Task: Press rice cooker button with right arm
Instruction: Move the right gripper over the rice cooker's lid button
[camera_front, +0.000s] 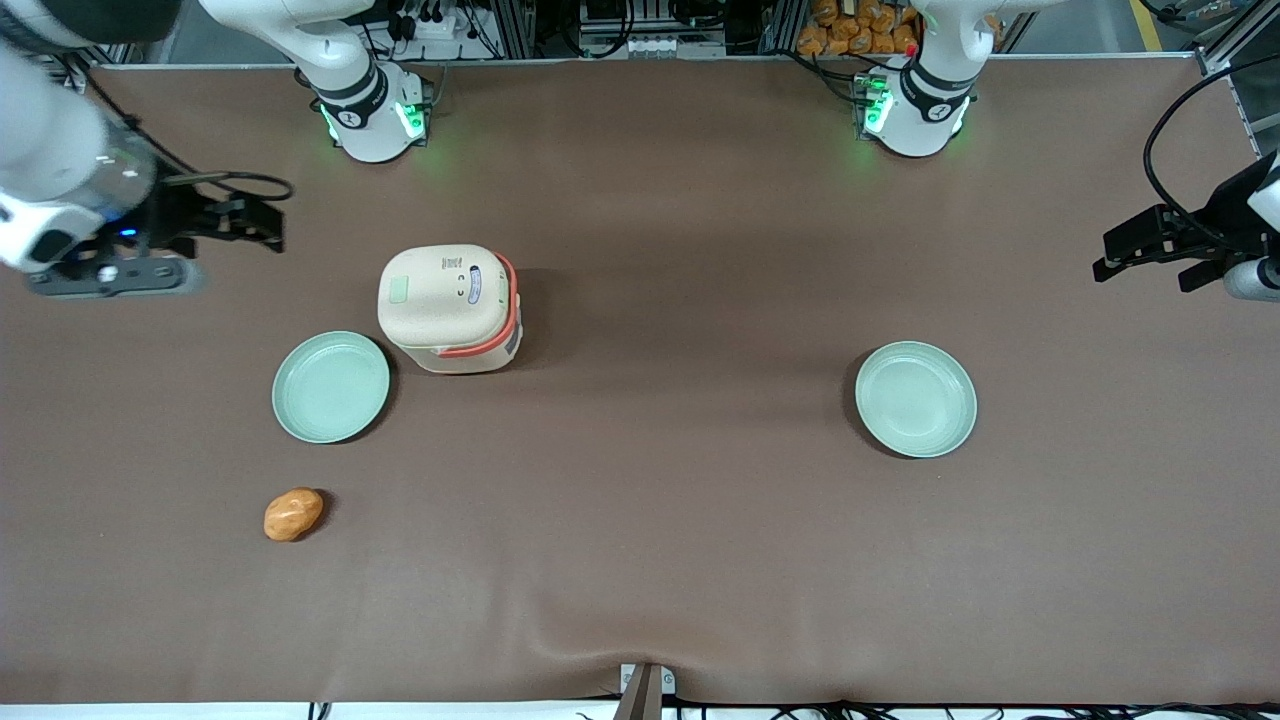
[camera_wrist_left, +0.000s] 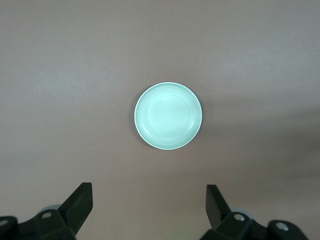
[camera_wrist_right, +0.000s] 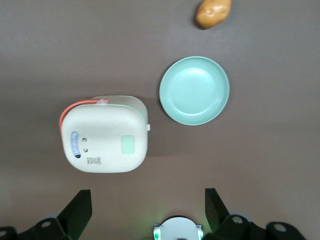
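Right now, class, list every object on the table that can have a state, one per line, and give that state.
rice cooker: upright, lid closed, untouched.
tool: open, in the air off toward the working arm's end of the table, away from the cooker.
plate beside the cooker: empty.
plate toward the parked arm's end: empty.
potato: lying on the table, nearer the front camera than the plates.

Brown table (camera_front: 700, 560) carries rice cooker (camera_front: 450, 308), plates (camera_front: 331, 387), potato (camera_front: 293, 514).
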